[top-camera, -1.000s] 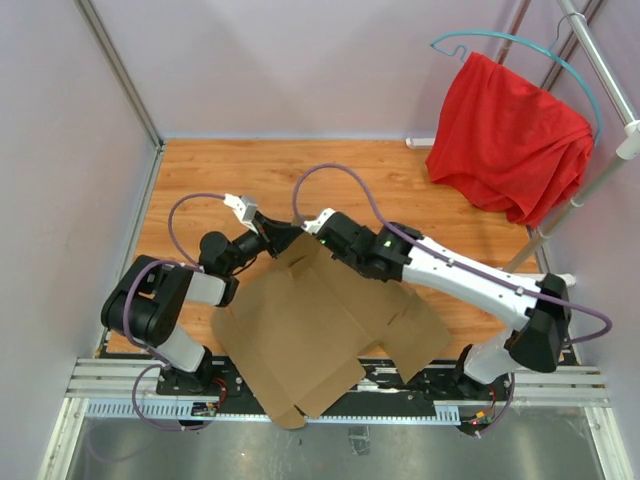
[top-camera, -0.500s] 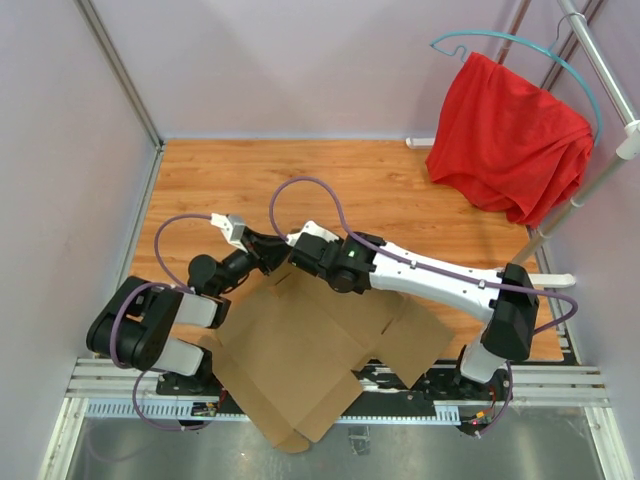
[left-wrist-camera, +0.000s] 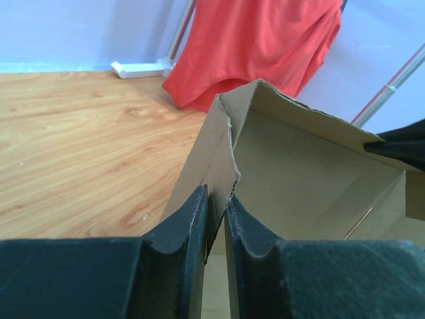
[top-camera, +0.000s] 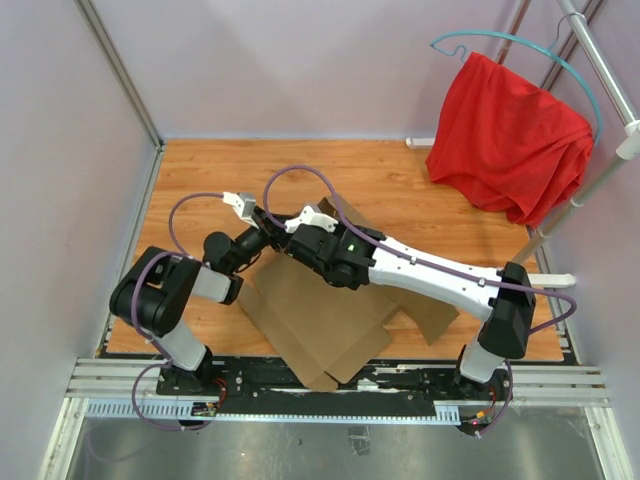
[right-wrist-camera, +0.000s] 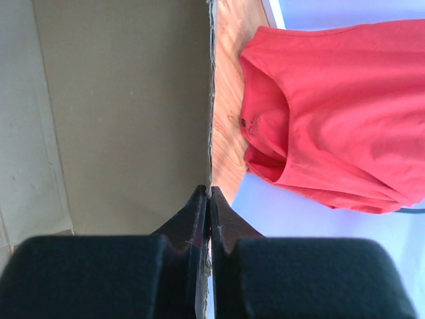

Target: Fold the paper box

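Wrist views only: pinched paper box [left-wrist-camera: 312, 166]

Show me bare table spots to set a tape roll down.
Free: the far strip of table between the back wall and the box, and the patch between box and red cloth. Crowded: the middle, where the left end effector and right end effector are at the box.

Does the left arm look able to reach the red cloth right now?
Probably not. The left gripper is slightly open around an edge of the paper box, and the red cloth hangs far to the right, beyond the right arm.
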`<state>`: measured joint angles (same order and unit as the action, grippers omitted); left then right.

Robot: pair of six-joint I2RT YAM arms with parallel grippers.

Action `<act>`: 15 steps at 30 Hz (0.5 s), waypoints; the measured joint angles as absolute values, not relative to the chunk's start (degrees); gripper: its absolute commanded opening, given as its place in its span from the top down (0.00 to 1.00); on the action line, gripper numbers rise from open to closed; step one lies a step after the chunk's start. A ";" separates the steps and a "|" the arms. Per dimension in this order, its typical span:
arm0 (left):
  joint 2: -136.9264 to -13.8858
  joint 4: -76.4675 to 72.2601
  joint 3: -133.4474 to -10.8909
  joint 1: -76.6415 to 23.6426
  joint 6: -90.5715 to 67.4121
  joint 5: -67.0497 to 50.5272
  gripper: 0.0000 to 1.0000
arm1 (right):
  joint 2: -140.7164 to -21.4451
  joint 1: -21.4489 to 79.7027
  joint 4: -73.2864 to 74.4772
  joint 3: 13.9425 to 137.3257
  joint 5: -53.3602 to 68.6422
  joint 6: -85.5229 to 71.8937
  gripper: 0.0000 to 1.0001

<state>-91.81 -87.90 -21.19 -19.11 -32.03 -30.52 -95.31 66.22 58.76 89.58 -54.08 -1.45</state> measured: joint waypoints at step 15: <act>-98.74 -87.90 -17.04 -20.56 -34.48 -30.13 0.63 | -97.80 66.81 55.40 82.15 -57.23 -0.10 0.99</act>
<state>-98.74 -87.90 -17.04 -20.56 -34.48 -30.13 -97.80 66.81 55.40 82.15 -57.23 -0.10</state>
